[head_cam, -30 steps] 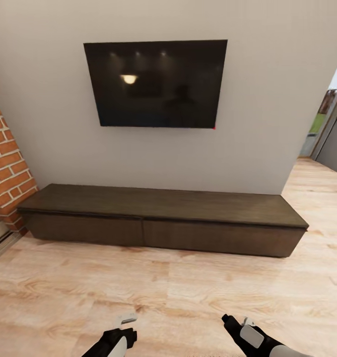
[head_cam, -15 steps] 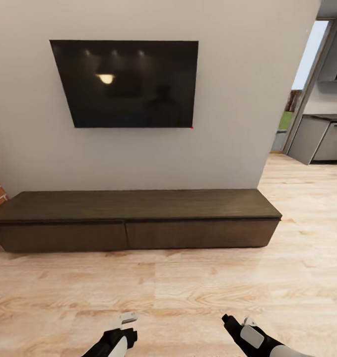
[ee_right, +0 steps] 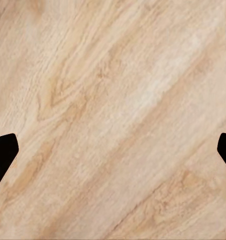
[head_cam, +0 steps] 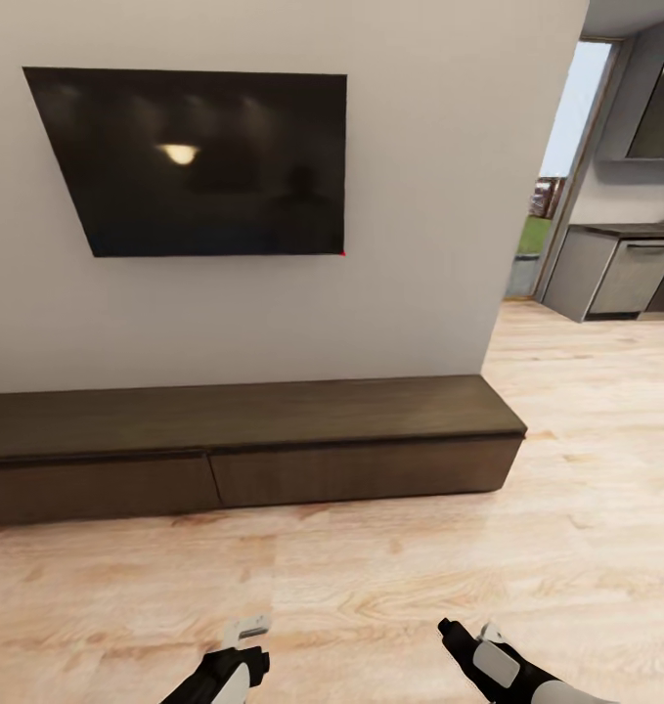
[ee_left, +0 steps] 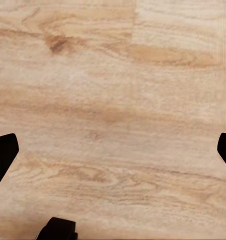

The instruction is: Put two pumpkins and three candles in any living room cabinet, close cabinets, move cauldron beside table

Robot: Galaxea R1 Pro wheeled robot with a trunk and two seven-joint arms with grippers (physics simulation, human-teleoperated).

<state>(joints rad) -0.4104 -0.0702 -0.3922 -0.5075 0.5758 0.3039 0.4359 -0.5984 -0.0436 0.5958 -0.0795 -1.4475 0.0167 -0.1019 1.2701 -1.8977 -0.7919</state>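
Note:
The cabinet [head_cam: 243, 430] is a long, low dark brown console against the grey wall, with both drawer fronts shut and a bare top. The pumpkins, candles, cauldron and table are out of view. My left gripper [head_cam: 245, 640] hangs low over the wooden floor, well short of the cabinet. In the left wrist view its fingertips [ee_left: 3, 155] stand wide apart with only floor between them. My right gripper [head_cam: 457, 634] is held at the same height, also open, and its black fingertips [ee_right: 3, 152] sit at the picture's edges over bare planks.
A black TV [head_cam: 195, 161] hangs on the wall above the cabinet. At the right, past the wall's corner, a doorway opens onto grey kitchen units [head_cam: 620, 274]. Light wooden floor [head_cam: 371, 577] stretches between me and the cabinet.
The whole head picture has slid to the left, so the camera has turned right, bringing more of the kitchen into view and losing the brick wall. Both arms hold the same pose.

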